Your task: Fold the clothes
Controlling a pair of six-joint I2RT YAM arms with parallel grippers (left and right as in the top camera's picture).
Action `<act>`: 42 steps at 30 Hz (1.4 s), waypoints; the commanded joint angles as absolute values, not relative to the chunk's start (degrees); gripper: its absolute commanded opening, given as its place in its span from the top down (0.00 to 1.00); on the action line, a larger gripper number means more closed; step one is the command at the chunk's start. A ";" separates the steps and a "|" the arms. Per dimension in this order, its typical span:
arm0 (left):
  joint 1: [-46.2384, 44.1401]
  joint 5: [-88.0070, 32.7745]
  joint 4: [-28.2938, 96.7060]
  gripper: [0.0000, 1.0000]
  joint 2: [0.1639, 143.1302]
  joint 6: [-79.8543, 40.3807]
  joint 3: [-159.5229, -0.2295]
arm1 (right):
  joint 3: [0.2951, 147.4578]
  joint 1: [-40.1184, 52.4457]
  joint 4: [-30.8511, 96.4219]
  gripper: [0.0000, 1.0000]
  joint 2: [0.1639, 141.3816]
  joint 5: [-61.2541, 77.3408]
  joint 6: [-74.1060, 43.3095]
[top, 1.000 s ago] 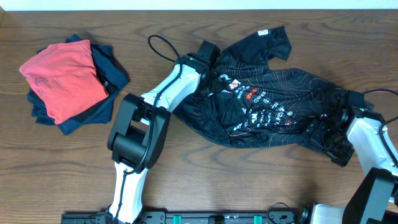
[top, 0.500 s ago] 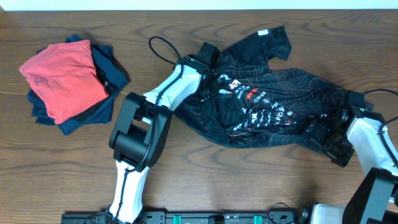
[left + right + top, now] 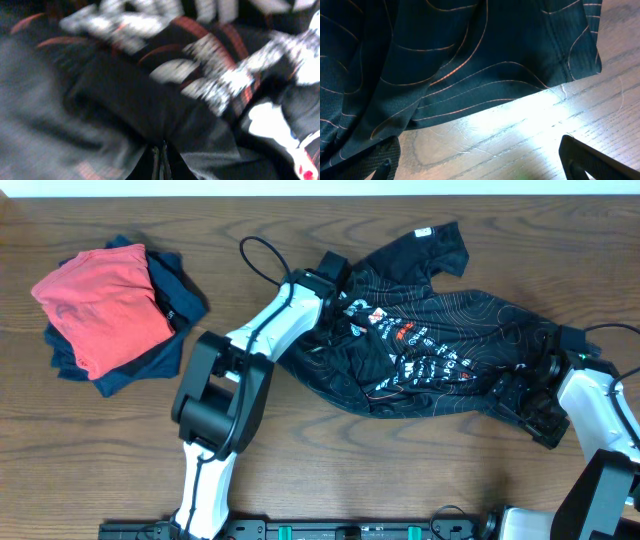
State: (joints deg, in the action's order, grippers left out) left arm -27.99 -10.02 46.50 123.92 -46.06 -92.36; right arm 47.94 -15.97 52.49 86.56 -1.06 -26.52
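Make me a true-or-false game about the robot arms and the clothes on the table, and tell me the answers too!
1. The red garment lies on top of the navy garments. True.
2. The black jersey is folded neatly. False: it lies crumpled and spread out on the table.
3. The left gripper is shut on the jersey's fabric. True.
4. The right gripper is shut too. False: its jaws stand wide open beside the jersey's edge, holding nothing.

My left gripper has closed, pinching the jersey. The cloth beside it has bunched up slightly.
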 commanded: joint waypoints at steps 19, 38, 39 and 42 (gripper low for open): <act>-27.27 14.52 84.20 0.94 111.74 -40.99 -91.18 | 47.94 -16.64 52.53 0.01 86.59 -2.17 -26.04; -26.06 -1.89 59.55 0.18 111.90 -43.75 -90.00 | 47.94 -16.64 53.15 0.01 86.56 -2.13 -26.06; -26.04 -2.26 58.83 0.18 112.12 -43.99 -90.00 | 47.94 -16.64 53.21 0.01 86.59 -2.13 -26.06; -26.37 -2.59 55.79 0.18 113.10 -41.36 -90.00 | 47.94 -16.64 53.41 0.01 86.59 -2.13 -26.06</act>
State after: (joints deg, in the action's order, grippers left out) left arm -26.33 -1.06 56.88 111.98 -42.19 -90.35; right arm 47.92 -15.97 53.21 86.56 -1.32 -26.52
